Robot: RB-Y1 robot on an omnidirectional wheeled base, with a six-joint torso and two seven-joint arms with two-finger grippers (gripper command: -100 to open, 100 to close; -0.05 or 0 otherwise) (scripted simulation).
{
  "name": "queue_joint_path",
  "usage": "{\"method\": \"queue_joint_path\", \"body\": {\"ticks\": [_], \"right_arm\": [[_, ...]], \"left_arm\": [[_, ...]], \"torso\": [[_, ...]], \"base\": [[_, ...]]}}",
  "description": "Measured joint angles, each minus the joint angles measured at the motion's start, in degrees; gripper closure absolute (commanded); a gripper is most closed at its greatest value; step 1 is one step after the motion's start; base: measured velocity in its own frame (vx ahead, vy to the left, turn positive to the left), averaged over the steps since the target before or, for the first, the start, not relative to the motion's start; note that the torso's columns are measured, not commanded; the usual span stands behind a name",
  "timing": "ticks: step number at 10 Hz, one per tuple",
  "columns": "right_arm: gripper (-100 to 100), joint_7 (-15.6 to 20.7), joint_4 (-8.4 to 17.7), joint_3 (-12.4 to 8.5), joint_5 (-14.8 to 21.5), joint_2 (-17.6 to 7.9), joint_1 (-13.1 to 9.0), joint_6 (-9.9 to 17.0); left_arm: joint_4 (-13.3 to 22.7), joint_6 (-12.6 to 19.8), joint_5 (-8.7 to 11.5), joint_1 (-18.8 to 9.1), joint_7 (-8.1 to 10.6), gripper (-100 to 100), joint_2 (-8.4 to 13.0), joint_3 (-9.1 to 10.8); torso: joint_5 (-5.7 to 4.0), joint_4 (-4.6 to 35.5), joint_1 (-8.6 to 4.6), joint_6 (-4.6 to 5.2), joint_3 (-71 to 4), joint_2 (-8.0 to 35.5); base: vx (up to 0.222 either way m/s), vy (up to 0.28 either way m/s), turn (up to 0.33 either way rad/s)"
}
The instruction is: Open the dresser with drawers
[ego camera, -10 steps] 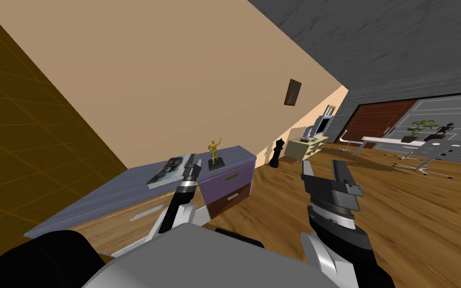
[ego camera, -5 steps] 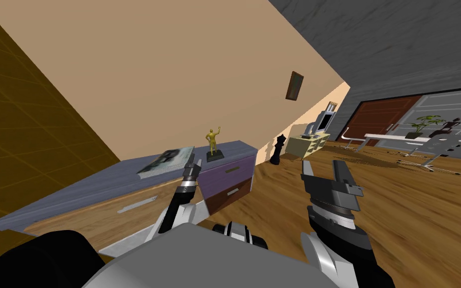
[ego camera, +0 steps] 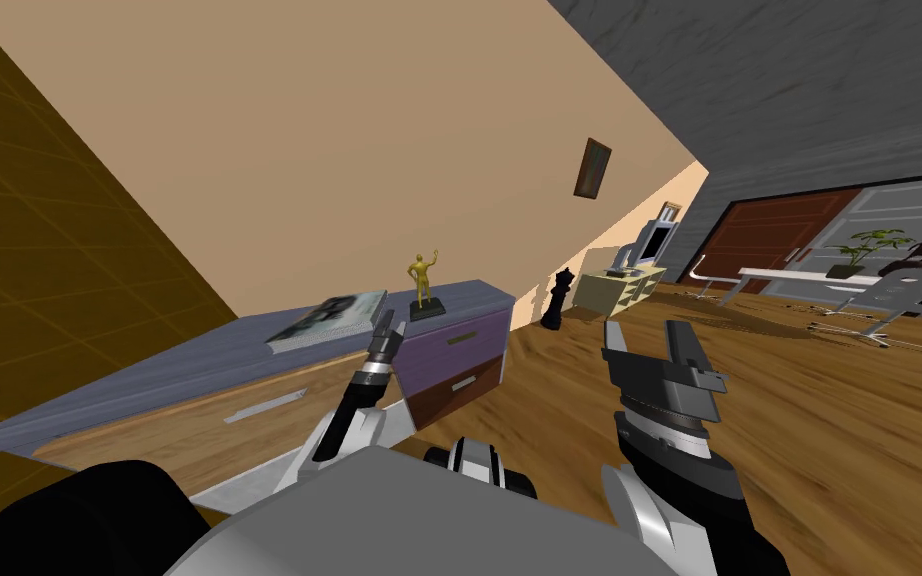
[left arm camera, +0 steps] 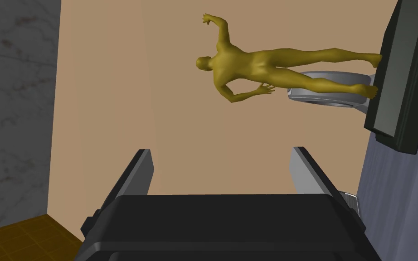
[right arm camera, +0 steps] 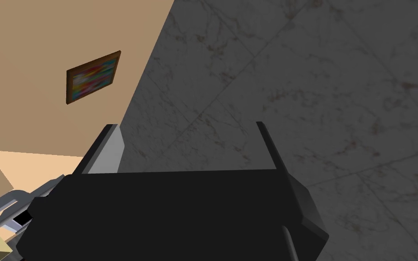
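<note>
The dresser [ego camera: 249, 345] has a long grey-blue top, a wood front with a pale handle [ego camera: 264, 407], and a purple drawer [ego camera: 459, 345] over a brown drawer [ego camera: 461, 388] at its right end. My left gripper [ego camera: 387, 326] hovers at the top's front edge, just left of the purple drawer. It stands open [left arm camera: 221, 172] with nothing between its fingers. It points at a gold figurine [left arm camera: 267, 68] on a dark base [left arm camera: 398, 77]. My right gripper [ego camera: 649, 345] is raised over the floor to the right, open [right arm camera: 185, 145] and empty.
A book [ego camera: 329, 317] and the gold figurine [ego camera: 421, 280] rest on the dresser top. A black chess-piece ornament [ego camera: 556, 300] stands on the wood floor past the dresser's right end. Farther off are a pale cabinet [ego camera: 629, 285] and a white table [ego camera: 799, 280].
My view has swung, so the dresser now stretches further to the left and sits a little closer. Both arms hold nearly the same pose.
</note>
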Motion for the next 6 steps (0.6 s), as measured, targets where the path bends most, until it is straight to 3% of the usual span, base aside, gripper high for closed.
{"method": "queue_joint_path", "body": {"ticks": [2, 6], "right_arm": [[0, 0.00, 0.00, 0.00, 0.00, 0.00, 0.00, 0.00], [0, 0.00, 0.00, 0.00, 0.00, 0.00, 0.00, 0.00]], "left_arm": [[1.80, 0.59, 0.51, -0.41, 0.17, -100, 1.99, 0.51], [6.71, 0.97, 1.38, -0.95, 0.28, -100, 3.84, 1.20]], "torso": [[0.02, 0.00, 0.07, 0.00, -0.01, -0.01], [0.02, 0.02, 0.07, 0.00, 0.04, 0.06]], "base": [[0.062, -0.077, 0.049], [0.066, -0.100, 0.057]]}}
